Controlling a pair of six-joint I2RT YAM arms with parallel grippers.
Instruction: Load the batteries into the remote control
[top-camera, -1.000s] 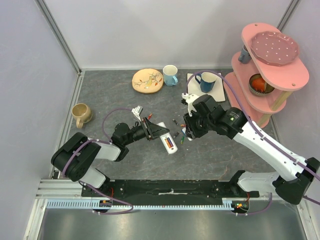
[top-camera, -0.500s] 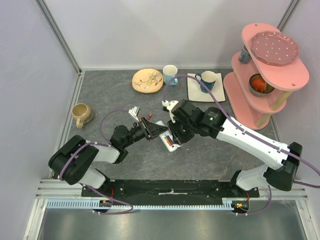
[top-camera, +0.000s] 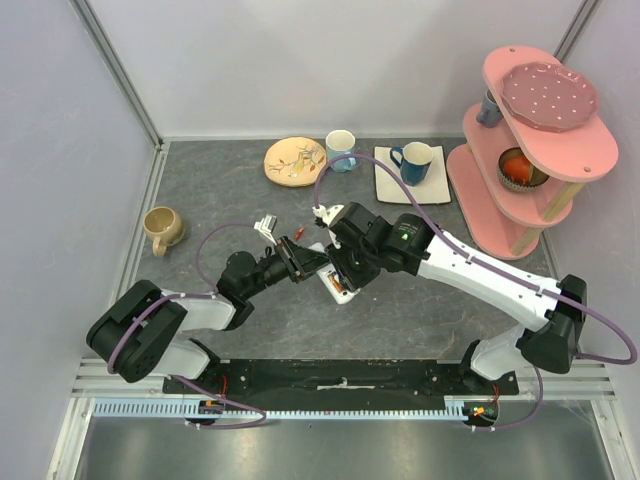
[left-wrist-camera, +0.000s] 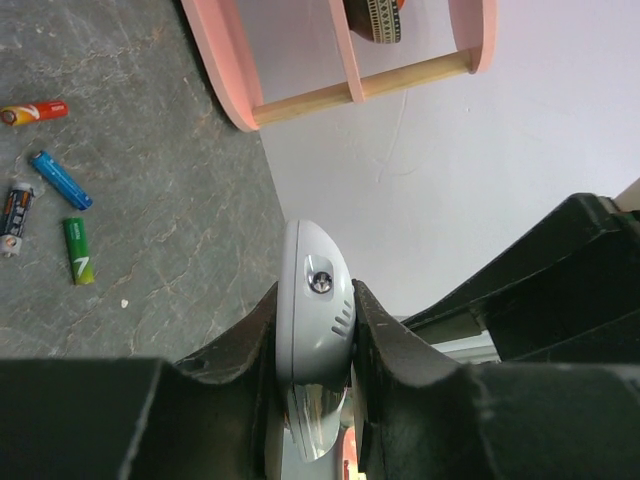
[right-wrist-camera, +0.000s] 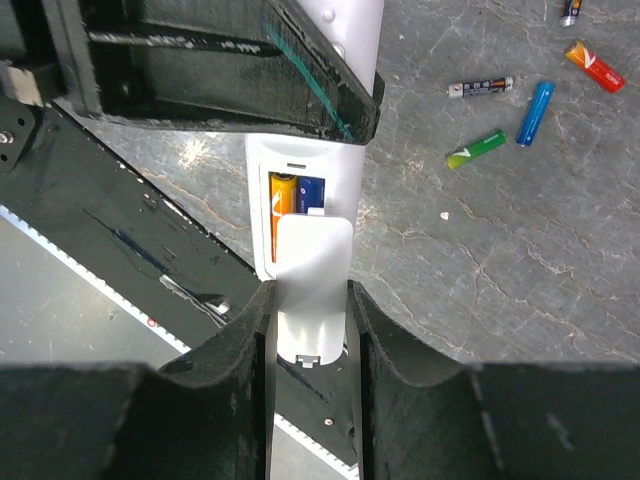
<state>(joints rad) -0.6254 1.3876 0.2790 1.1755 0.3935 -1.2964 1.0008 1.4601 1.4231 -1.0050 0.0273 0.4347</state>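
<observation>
Remote control (right-wrist-camera: 340, 160), slim white smooth-plastic handset: mid-table, rounded end clamped in my left gripper (left-wrist-camera: 315, 298); its open back compartment holds an orange battery (right-wrist-camera: 281, 195) and a blue battery (right-wrist-camera: 310, 192), both half hidden. Right gripper (right-wrist-camera: 310, 295) clenched on a flat white plastic cover (right-wrist-camera: 313, 250) overlapping that compartment. Loose batteries (right-wrist-camera: 475, 148), thin green, blue, grey and red cylinders, lie on the mottled grey table (right-wrist-camera: 520, 250); button face out of my view.

Remote control (right-wrist-camera: 340, 185): one. Batteries (right-wrist-camera: 297, 192) seated in its bay: two. Loose batteries (right-wrist-camera: 475, 148) beside the remote: apparently five. Mugs (top-camera: 412, 162) on the worktop (top-camera: 220, 180) beyond it: three.
</observation>
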